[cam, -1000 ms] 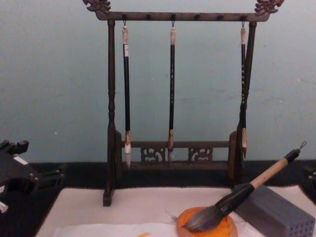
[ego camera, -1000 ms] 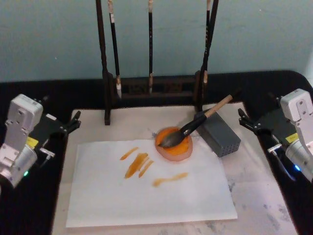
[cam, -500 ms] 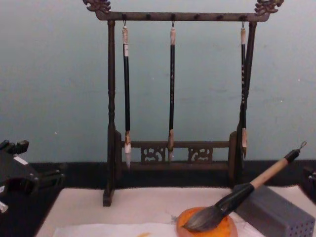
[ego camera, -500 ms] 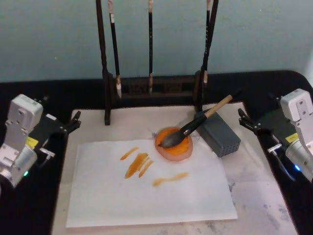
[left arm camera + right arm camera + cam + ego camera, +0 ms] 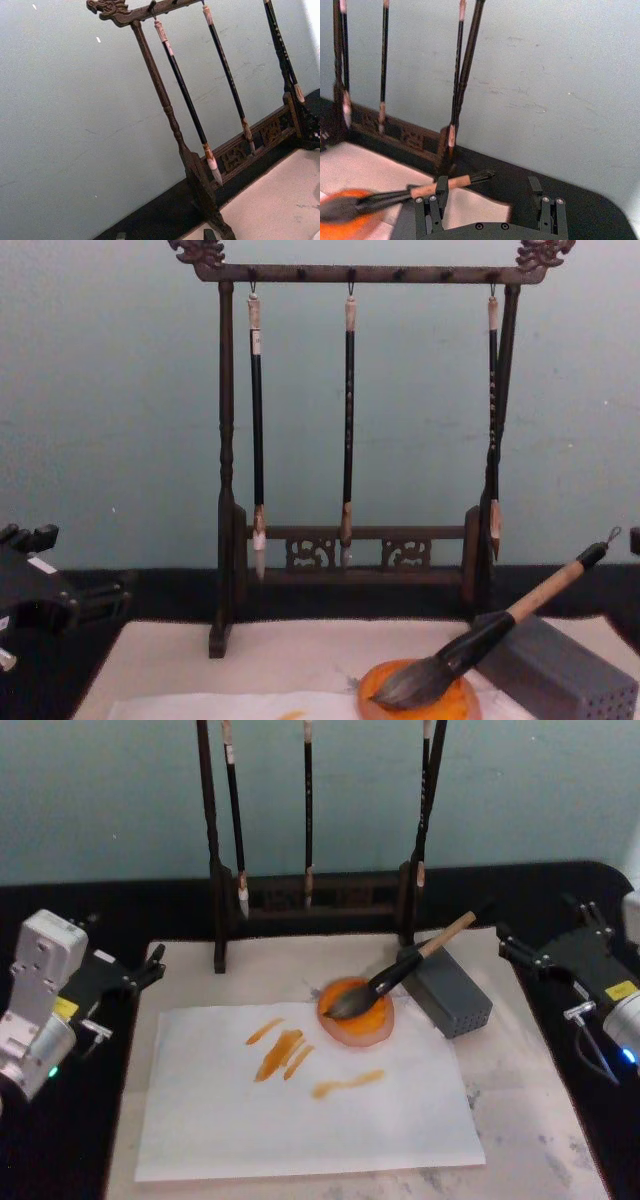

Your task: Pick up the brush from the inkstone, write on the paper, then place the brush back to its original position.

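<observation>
1. No word, number, brand or sign could be read in any view.
2. A small yellow label was seen on the left arm's housing, and a second yellow label on the right arm's. What was printed on them could not be made out.
3. A pale tag was seen on the left arm in the chest view. No writing could be told on it.
4. Orange strokes were found on the paper. No character could be read from them.
5. A light patch was noted on the handle of one thin hanging brush. No lettering could be discerned there.
</observation>
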Robot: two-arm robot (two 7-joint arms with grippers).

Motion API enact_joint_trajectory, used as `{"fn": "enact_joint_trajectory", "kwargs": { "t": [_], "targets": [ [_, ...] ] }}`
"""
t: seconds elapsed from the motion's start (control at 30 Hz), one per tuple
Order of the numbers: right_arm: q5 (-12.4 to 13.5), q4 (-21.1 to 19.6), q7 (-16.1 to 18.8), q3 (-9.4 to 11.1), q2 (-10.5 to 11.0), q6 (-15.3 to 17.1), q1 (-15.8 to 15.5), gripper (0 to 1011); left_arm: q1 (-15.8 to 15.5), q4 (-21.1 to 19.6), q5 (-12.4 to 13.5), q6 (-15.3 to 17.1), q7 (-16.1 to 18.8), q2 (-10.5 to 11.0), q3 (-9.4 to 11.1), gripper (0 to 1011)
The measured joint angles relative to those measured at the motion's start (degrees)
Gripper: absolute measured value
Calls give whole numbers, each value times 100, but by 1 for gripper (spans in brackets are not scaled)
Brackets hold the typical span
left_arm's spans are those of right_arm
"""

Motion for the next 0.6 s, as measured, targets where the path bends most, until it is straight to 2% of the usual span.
{"fn": "enact_joint_trajectory", "kwargs": {
  "t": [0.03,0.07,0.1,0.17,0.23,0.27,0.3,0.33,0.4,0.43,0.5,0.53,0.6],
  "targets": [
    [93,-42,41,42,-12,23,-31,1000,0,0,0,0,0,0,0,1001],
    [315,-119,140,145,-46,87,-101,1000,0,0,0,0,0,0,0,1001],
    [315,-119,140,145,-46,87,-101,1000,0,0,0,0,0,0,0,1001],
    [624,-199,277,277,-111,175,-187,1000,0,0,0,0,0,0,0,1001],
    [1015,-239,459,423,-203,294,-262,1000,0,0,0,0,0,0,0,1001],
    [1312,-244,593,527,-276,403,-306,1000,0,0,0,0,0,0,0,1001],
    [1312,-244,593,527,-276,403,-306,1000,0,0,0,0,0,0,0,1001],
    [1592,-230,724,622,-343,508,-341,1000,0,0,0,0,0,0,0,1001],
    [1885,-193,854,728,-429,633,-368,1000,0,0,0,0,0,0,0,1001],
    [2165,-143,971,835,-514,767,-387,1000,0,0,0,0,0,0,0,1001],
    [2419,-92,1065,930,-597,896,-395,1000,0,0,0,0,0,0,0,1001],
    [2648,-26,1134,1020,-674,1015,-393,1000,0,0,1,0,0,0,0,1001],
    [2860,49,1190,1083,-736,1120,-376,1000,0,0,0,0,0,0,0,1001]
  ]
}}
